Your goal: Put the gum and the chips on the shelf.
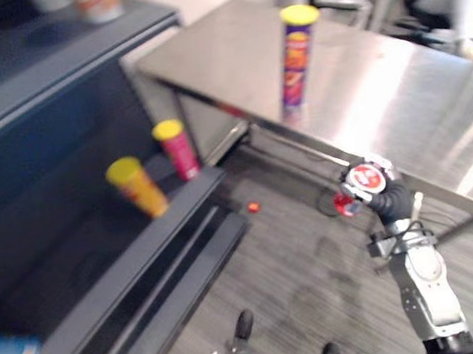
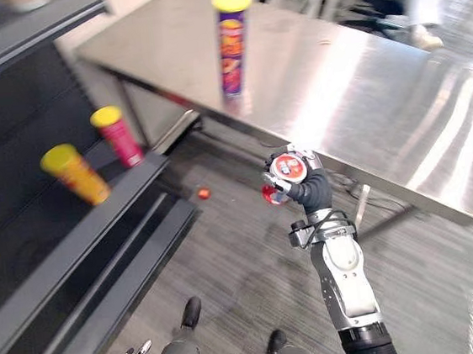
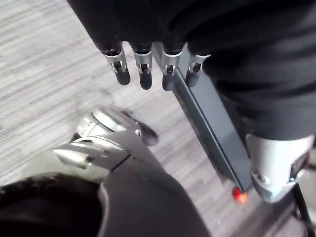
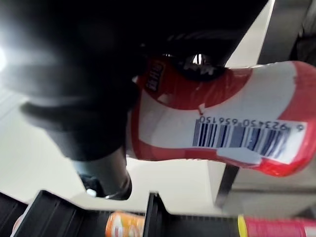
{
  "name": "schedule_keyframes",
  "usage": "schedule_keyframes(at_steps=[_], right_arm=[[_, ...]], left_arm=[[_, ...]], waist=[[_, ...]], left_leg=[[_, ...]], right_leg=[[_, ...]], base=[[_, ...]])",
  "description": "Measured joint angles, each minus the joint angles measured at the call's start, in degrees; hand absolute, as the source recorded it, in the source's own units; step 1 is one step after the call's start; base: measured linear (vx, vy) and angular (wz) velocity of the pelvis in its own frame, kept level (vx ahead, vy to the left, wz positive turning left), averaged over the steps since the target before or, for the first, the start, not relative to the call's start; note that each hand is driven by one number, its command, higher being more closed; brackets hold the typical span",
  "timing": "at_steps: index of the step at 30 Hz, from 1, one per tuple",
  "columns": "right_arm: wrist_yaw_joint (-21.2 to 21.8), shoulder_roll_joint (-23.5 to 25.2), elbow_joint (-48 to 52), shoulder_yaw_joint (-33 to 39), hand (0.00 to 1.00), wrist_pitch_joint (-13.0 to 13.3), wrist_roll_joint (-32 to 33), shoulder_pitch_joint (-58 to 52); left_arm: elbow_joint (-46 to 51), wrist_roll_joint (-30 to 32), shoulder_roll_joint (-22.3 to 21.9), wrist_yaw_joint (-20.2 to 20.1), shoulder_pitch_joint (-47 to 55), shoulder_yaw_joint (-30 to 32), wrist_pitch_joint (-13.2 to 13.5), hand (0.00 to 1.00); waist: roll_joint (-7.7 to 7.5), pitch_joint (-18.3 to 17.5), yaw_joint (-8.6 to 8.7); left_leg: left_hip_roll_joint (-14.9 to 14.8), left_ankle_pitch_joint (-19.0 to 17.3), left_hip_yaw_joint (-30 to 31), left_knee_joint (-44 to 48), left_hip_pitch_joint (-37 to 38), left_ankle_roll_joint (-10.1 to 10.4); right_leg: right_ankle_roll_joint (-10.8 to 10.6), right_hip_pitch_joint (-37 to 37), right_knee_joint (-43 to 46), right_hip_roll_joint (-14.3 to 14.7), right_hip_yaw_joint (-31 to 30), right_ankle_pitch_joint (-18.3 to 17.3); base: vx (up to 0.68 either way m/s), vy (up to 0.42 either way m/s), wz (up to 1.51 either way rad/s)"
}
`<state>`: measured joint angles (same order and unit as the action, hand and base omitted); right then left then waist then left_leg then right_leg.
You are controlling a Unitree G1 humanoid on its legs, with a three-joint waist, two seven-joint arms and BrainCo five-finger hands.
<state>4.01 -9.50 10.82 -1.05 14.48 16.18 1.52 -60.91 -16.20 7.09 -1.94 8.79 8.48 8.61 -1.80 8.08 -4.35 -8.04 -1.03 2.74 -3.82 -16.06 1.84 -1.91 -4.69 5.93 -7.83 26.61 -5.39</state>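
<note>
Gum (image 1: 362, 182): small red-and-white bottle with a barcode label, tilted, clasped in the right hand (image 1: 389, 201), held just off the near edge of the table (image 1: 398, 101) and not touching it.
Chips (image 1: 298, 61): tall purple can with a yellow lid, upright on the table near its shelf-side edge.
Shelf (image 1: 79, 45): dark grey, beside the table.

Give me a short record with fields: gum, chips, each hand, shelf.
gum: red-white container, held in the right robot hand
chips: purple can, upright on the steel table
left robot hand: low, fingers relaxed, holding nothing
shelf: holds a yellow can and a pink can
</note>
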Motion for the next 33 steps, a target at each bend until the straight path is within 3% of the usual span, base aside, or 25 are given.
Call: schedule_keyframes(at_steps=[1, 2, 3, 6, 8, 10, 11, 14, 18, 27, 29, 30, 31, 32, 33], right_arm=[[-0.2, 0.23, -0.38, 0.88, 1.0, -0.04, -0.05, 0.13], [-0.96, 0.49, -0.61, 2.36, 1.0, -0.2, -0.45, -0.23], [-1.51, 0.56, -0.57, 3.82, 1.0, -0.19, -0.47, -0.54], [-2.3, 0.48, -0.55, 6.59, 1.0, -0.17, -0.5, -0.93], [-2.43, 0.48, -0.53, 8.33, 1.0, -0.18, -0.52, -1.47], [-2.39, 2.16, -0.55, 9.04, 1.0, -0.36, -0.54, -2.24], [-2.12, 4.28, -0.53, 8.6, 1.0, -0.47, -0.55, -2.85], [-2.1, 5.94, -0.52, 7.22, 1.0, -0.46, -0.59, -4.11], [-2.15, 5.9, -1.58, 6.37, 1.0, -0.93, -2.64, -4.51], [-2.17, 4.8, -7.29, -0.1, 1.0, -2.07, -4.91, -2.07], [-2.19, 4.77, -7.31, -0.32, 1.0, -2.32, -4.94, -1.41], [-2.2, 4.75, -7.31, -0.48, 1.0, -2.35, -4.96, -1.29], [-2.24, 3.99, -7.48, -0.48, 1.0, -2.52, -4.98, -1.34], [-2.27, 3.73, -7.79, -0.48, 1.0, -2.61, -4.99, -1.35], [-2.24, 2.76, -8.43, -0.4, 1.0, -2.65, -5.01, -1.31]], left_arm=[[-0.44, -0.65, 0.29, -0.08, -0.29, 0.52, -0.33, 0.0], [-0.63, -1.28, 0.21, -0.06, -0.14, 0.99, -0.54, 0.0], [-0.63, -1.46, -0.15, 0.08, 0.75, 1.07, -0.51, 0.0], [-0.73, -1.47, -2.22, -0.18, 2.83, 3.33, -0.56, 0.0], [-0.86, -1.46, -3.77, -0.35, 3.19, 5.4, -0.59, 0.0], [-1.67, -1.42, -3.72, -0.76, 3.16, 6.59, -0.62, 0.0], [-2.08, -1.35, -3.38, -0.76, 3.38, 8.06, -0.88, 0.0], [-2.37, -0.67, -2.85, -0.51, 3.83, 8.57, -1.73, 0.0], [-2.42, -0.4, -2.7, -0.01, 3.83, 6.89, -1.75, 0.0], [-1.73, -0.49, -2.02, 0.79, 2.66, 5.93, -1.58, 0.0], [-1.23, -0.53, -1.95, 0.84, 2.66, 5.97, -1.53, 0.0], [-1.24, -0.43, -1.92, 0.98, 2.69, 5.86, -1.56, 0.0], [-1.28, -0.39, -1.69, 1.11, 2.77, 5.22, -1.52, 0.0], [-1.3, -0.28, -1.54, 1.16, 2.9, 4.77, -1.52, 0.0], [-1.11, 0.07, -1.18, 1.25, 3.08, 3.54, -1.42, 0.0]], waist=[[-0.42, 0.2, -0.23], [-1.06, 0.11, -0.08], [-1.26, 0.25, 0.78], [1.65, -1.06, 2.06], [4.04, -1.88, 2.32], [3.56, -1.79, 2.47], [2.15, -2.08, 2.26], [0.81, -2.96, 2.38], [1.48, -2.6, 2.23], [0.54, -0.96, -0.64], [0.19, -0.58, -0.84], [0.24, -0.57, -0.66], [-0.06, -0.25, -0.35], [-0.54, 0.04, -0.26], [0.45, -0.13, -0.12]], left_leg=[[0.49, 1.74, -5.12, 2.59, -0.86, -1.25], [2.14, 4.05, -12.73, 8.26, -1.26, -3.93], [2.9, 4.07, -18.44, 11.77, 0.06, -4.09], [-0.25, 1.83, -24.23, 14.72, 5.94, -1.77], [-1.02, 2.02, -23.23, 7.69, 10.57, 0.97], [-0.31, 1.76, -22.32, 3.59, 11.36, 1.82], [0.73, 2.19, -21.38, 2.82, 11.25, 1.79], [3.58, 2.88, -18.79, 1.51, 11.4, 0.76], [5.91, 2.68, -18.7, 1.5, 11.56, -0.59], [4.19, -5.03, -22.57, 13.41, 5.37, -1.54], [4.56, -6.54, -22.4, 14.44, 5.26, -2.15], [4.82, -6.86, -21.91, 14.46, 5.5, -2.55], [5.82, -7.09, -20.37, 14.43, 6.33, -3.01], [6.63, -7.19, -19.13, 14.46, 6.9, -3.33], [7.15, -7.28, -16.15, 14.47, 9.08, -4.32]], right_leg=[[0.25, -0.04, 0.63, -1.61, 2.17, -0.19], [0.27, 0.62, 1.16, -4.72, 6.03, -0.22], [-0.06, 2.15, 1.0, -6.87, 10.22, 0.0], [-1.38, 4.35, 0.94, -7.44, 17.78, 0.89], [-2.63, 4.99, 0.91, -6.87, 21.88, 1.67], [-3.84, 5.89, 0.06, -6.5, 24.57, 2.78], [-4.16, 6.44, -1.05, -6.85, 25.6, 3.83], [-5.34, 8.0, -1.61, -8.56, 28.01, 5.11], [-5.88, 7.76, 0.98, -11.82, 27.99, 5.54], [-4.94, 4.36, 0.37, -12.13, 22.86, 7.0], [-4.74, 4.24, 3.04, -13.62, 23.01, 6.82], [-4.44, 4.05, 5.72, -14.94, 22.73, 6.65], [-2.44, 3.47, 11.53, -17.38, 18.86, 6.45], [1.0, 2.74, 14.73, -18.2, 15.0, 6.55], [6.63, -0.36, 22.74, -18.65, 4.91, 8.6]], base=[[-0.13, -0.081, 2.14], [-0.07, -0.054, 1.94], [-0.03, -0.056, 2.12], [-0.02, 0.058, 1.45], [-0.03, 0.213, 1.08], [-0.07, 0.22, 0.65], [-0.07, 0.223, 0.52], [-0.02, 0.187, 0.5], [-0.01, 0.128, 0.14], [-0.03, 0.049, -0.26], [0.05, 0.075, 0.13], [0.1, 0.128, 0.46], [0.1, 0.112, 0.62], [0.16, 0.202, 0.89], [0.6, 0.216, 3.25]])
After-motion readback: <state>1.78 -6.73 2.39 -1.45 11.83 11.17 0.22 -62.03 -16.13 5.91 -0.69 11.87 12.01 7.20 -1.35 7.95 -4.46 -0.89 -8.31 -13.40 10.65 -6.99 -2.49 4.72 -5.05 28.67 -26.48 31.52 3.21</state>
